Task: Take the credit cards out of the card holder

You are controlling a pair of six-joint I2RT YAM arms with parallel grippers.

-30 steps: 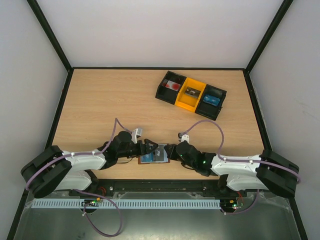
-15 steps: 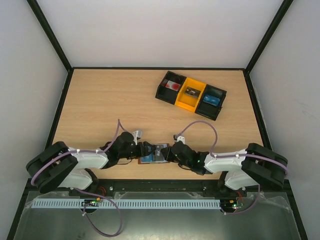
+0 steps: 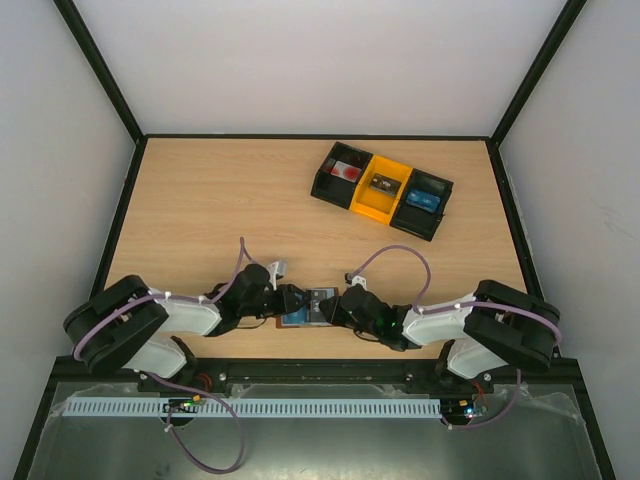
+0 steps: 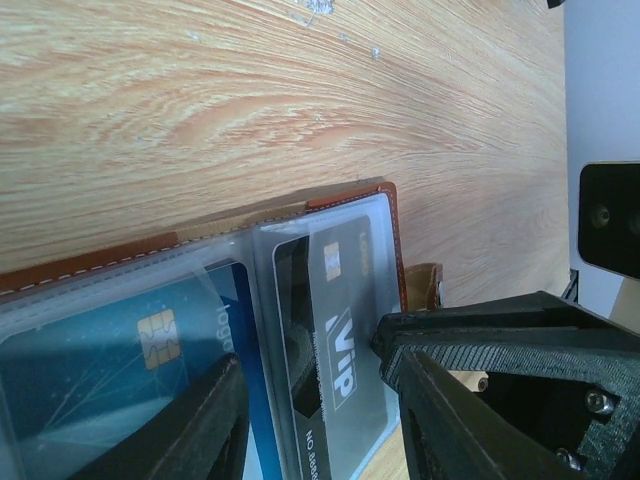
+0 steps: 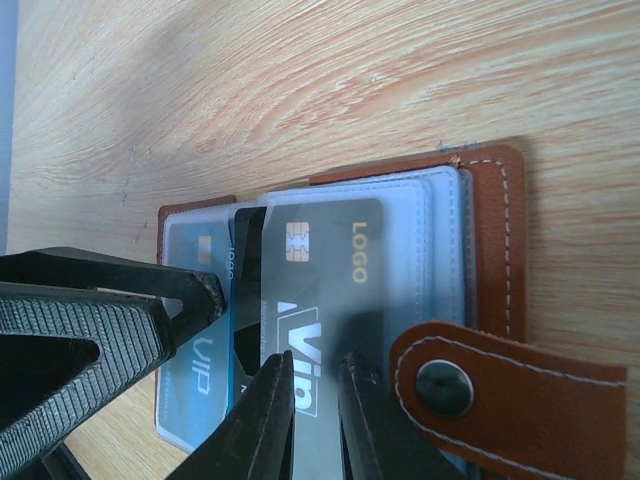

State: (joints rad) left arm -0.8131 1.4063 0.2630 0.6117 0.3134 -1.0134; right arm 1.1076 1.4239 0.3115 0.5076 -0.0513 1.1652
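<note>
The open card holder lies at the tabletop's near edge, between both hands. The right hand, pinched on the dark card, sits to its right, across the card's long axis. The left hand straddles the holder, fingers apart.

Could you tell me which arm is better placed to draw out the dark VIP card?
Right, probably: the right gripper is nearly closed over the dark VIP card, while the left gripper spans the card holder, partly open.
</note>
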